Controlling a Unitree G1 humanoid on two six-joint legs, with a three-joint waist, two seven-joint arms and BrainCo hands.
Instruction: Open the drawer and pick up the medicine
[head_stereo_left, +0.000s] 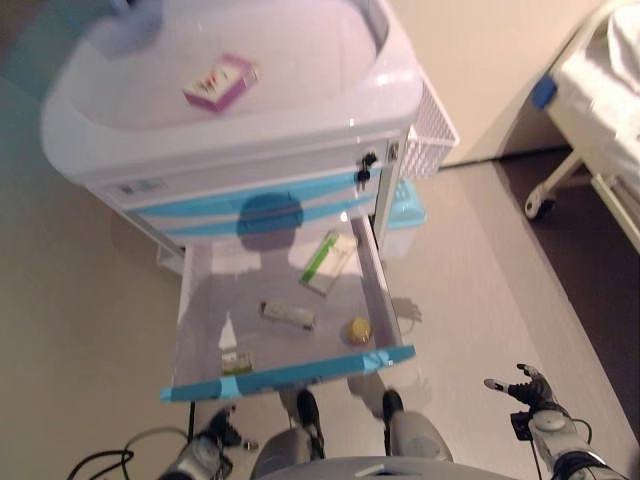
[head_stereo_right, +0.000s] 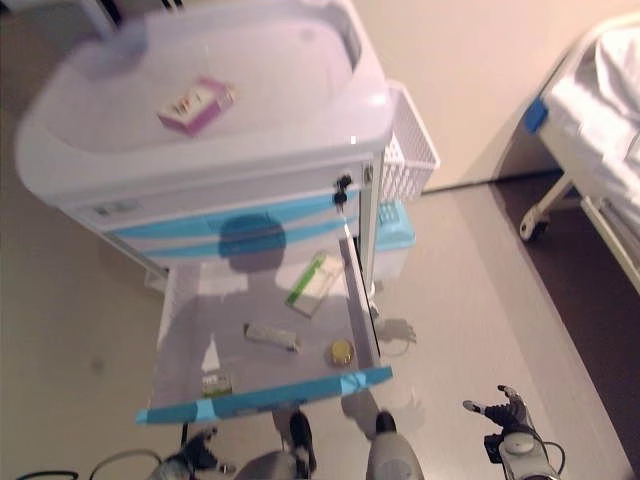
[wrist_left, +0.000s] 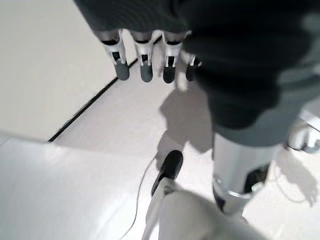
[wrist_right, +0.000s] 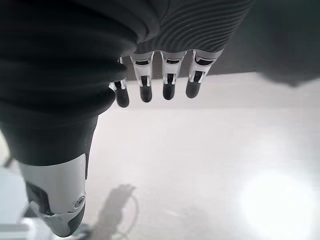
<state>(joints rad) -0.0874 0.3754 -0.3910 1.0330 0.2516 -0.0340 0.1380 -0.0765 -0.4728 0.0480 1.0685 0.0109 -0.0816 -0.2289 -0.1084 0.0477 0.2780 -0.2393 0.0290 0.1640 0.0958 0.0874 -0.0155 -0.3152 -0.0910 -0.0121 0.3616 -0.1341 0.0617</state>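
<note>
Both hands hang low by the floor, nothing in either. Left hand (wrist_left: 150, 60) has its fingers (wrist_left: 121, 67) straight and relaxed, right hand (wrist_right: 155, 75) too, fingers (wrist_right: 168, 90) loose over bare floor (wrist_right: 210, 165); in the head views the right hand (head_stereo_left: 530, 392) sits well off to the side of the cart (head_stereo_left: 230, 130).

Drawer (head_stereo_left: 290, 375) is already pulled out, blue front toward the robot. Inside: a green-and-white box (head_stereo_left: 328, 262) near the back, a flat strip pack (head_stereo_left: 288, 315) mid-floor, a small yellow round thing (head_stereo_left: 358, 330) by the right wall, and a small pack (head_stereo_left: 236, 362) at the front. Another pink box (head_stereo_left: 220, 82) sits on the cart top.

My guess is the green box is the medicine: light, stiff cardboard, easy to crush. I'd pinch it across the long edges.

Room's a pale smooth floor, a white basket (head_stereo_left: 432, 130) on the cart's side, a bed (head_stereo_left: 600, 110) well apart on the right.
</note>
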